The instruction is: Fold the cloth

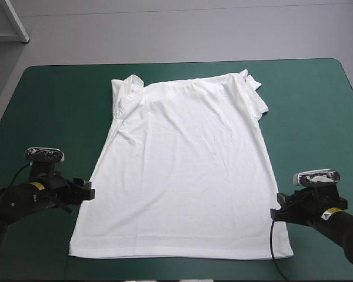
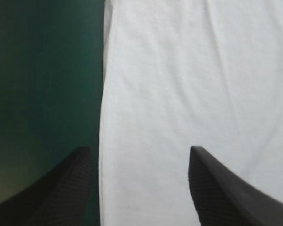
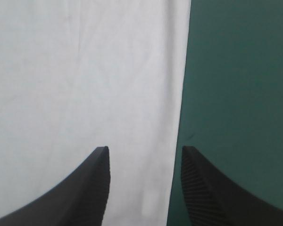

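The left arm [image 1: 12, 202] and right arm [image 1: 348, 228] lie low, reaching inward toward each other. The left gripper [image 1: 87, 191] holds its black fingers [image 2: 70, 188] wide apart; the right gripper [image 1: 276, 210] stands parted too, slightly narrower.

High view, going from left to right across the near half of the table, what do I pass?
In order: left gripper → white T-shirt, spread flat → right gripper, all over the teal-green cover.
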`<state>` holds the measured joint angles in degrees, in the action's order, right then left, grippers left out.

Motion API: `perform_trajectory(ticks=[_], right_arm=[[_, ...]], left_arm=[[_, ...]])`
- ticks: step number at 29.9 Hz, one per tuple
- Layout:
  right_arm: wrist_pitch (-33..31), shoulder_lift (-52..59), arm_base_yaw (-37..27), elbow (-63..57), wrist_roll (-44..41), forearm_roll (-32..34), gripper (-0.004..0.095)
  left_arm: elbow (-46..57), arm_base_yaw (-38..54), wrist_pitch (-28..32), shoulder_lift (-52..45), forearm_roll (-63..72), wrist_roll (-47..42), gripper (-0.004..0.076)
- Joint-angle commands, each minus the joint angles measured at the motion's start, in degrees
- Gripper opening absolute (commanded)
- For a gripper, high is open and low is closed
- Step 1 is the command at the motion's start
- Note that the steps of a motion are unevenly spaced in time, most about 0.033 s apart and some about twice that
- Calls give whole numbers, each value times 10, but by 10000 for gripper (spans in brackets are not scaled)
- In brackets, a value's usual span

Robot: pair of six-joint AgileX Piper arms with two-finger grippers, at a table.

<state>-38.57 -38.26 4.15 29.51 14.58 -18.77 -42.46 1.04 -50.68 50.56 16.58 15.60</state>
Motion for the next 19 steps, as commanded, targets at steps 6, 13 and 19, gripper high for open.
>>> perform_trajectory(ticks=[6, 13, 19], right_arm=[[111, -2, -7, 60, 28, -6, 445], [143, -18, -7, 64, 28, -6, 444], [145, -80, -7, 72, 28, -7, 444]], left_arm=[[-56, -2, 106, 114, 31, 1, 449], [-128, -2, 128, 216, 101, 63, 449], [-179, -2, 143, 287, 120, 94, 449]])
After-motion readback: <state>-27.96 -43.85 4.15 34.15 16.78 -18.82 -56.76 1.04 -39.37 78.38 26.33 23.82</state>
